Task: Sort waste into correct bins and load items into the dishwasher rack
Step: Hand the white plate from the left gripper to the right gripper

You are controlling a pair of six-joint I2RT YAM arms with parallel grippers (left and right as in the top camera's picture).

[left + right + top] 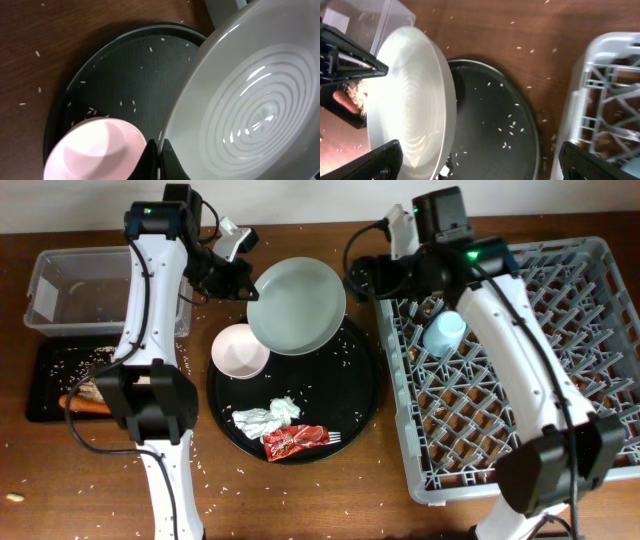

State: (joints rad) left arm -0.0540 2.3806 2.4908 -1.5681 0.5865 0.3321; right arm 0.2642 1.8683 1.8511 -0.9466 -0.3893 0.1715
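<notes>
1. Gripping the pale grey-green plate (297,305) by its rim, the left end effector (232,268) is seen with its fingers (167,162) pressed together on that edge.
2. The plate is held between the two end effectors, over the far part of the round black tray (355,395).
3. The right end effector (362,277) is positioned at the plate's opposite edge. Its fingers are spread wide in the right wrist view, and the plate's rim (451,105) lies between them, close to one finger.
4. A pink-white bowl (240,350) is seen just below the left end effector, close beside the plate, on the tray's edge.
5. A crumpled napkin (268,417), a red wrapper (293,440) and a white fork (335,437) touching it are found on the tray's near part, well apart from both end effectors.
6. A light-blue cup (443,333) is seated in the dishwasher rack (560,330), near the right end effector.
7. A clear tub (90,290) stands just beside the left end effector. Nearer than the tub, a black rectangular tray (45,385) carries rice grains (75,360) and a carrot (88,405).
8. Loose grains are scattered on the counter (300,500).
</notes>
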